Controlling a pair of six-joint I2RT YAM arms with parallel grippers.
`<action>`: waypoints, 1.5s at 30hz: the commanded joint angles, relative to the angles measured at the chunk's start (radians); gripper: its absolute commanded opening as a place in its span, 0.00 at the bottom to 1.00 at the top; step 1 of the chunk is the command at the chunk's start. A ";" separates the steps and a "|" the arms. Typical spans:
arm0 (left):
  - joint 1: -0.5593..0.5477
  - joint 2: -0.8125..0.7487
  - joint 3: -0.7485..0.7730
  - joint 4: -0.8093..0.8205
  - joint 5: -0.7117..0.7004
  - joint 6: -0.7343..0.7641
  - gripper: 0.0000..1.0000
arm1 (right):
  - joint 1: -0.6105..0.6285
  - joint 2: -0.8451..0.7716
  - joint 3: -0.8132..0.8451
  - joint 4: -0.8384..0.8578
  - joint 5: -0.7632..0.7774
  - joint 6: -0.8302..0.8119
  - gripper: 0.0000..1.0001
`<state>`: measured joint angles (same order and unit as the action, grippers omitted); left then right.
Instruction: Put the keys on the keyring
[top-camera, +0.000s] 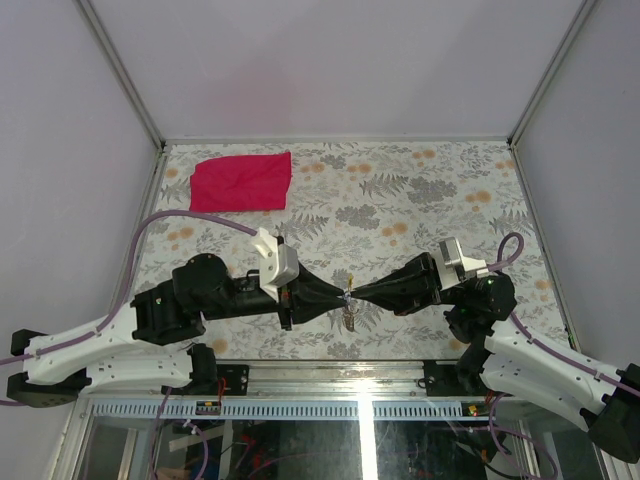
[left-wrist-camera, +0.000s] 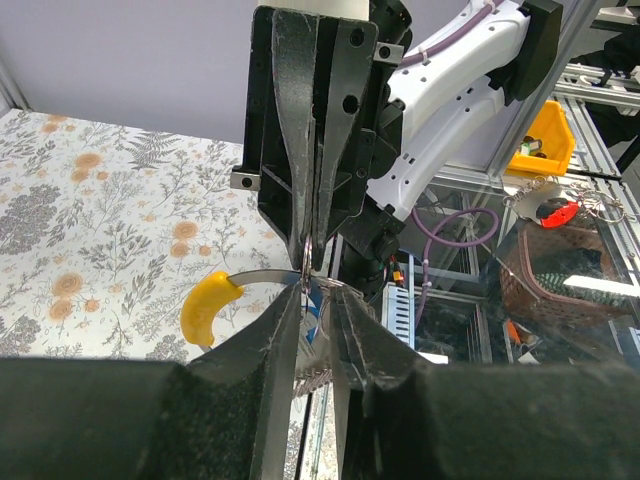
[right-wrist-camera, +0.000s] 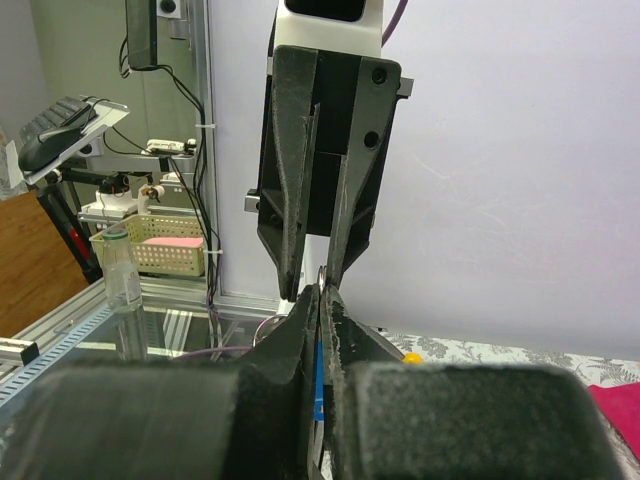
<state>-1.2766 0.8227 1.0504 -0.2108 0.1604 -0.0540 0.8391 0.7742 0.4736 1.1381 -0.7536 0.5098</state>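
While the cloth (top-camera: 242, 182) lies flat at the far left of the worktop (top-camera: 420, 200), well apart from the work, everything that matters is bunched in mid-air over the near edge, where the two arms meet tip to tip. From the left comes the left claw (left-wrist-camera: 318, 315), its fingers a narrow slot apart, with the blue key (left-wrist-camera: 312, 322) sitting in that slot; whether they truly pinch it or only flank it I cannot tell. Just to its left the yellow key (left-wrist-camera: 208, 306) sticks out sideways, its blade running in toward the meeting point (so it looks hung on the ring, or at least caught there, though the crossing itself is too small to read). Between the tips is the keyring (top-camera: 350, 316), lifted off the worktop with its chain dangling below. From the right, the right claw (left-wrist-camera: 314, 245) has its fingers pressed together, clamped, as far as I can judge, on the thin wire of the ring. My reading is that the task is mid-way: the ring is picked up and steadied, one key seems already attached, and a second is being worked into the split. Seating the blue key remains, and any further keys (none show in these views) would still have to be fetched.
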 joint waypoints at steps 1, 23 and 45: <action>-0.006 0.000 0.014 0.078 -0.004 0.000 0.18 | 0.006 -0.009 0.034 0.077 -0.006 0.006 0.00; -0.006 0.052 0.062 0.070 0.029 0.018 0.00 | 0.006 -0.006 0.022 0.075 -0.018 0.013 0.00; -0.006 0.263 0.453 -0.607 -0.098 0.139 0.00 | 0.006 -0.198 0.093 -0.575 0.114 -0.386 0.30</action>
<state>-1.2766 1.0260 1.4273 -0.6701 0.1047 0.0387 0.8391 0.5766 0.4896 0.7303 -0.6968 0.2382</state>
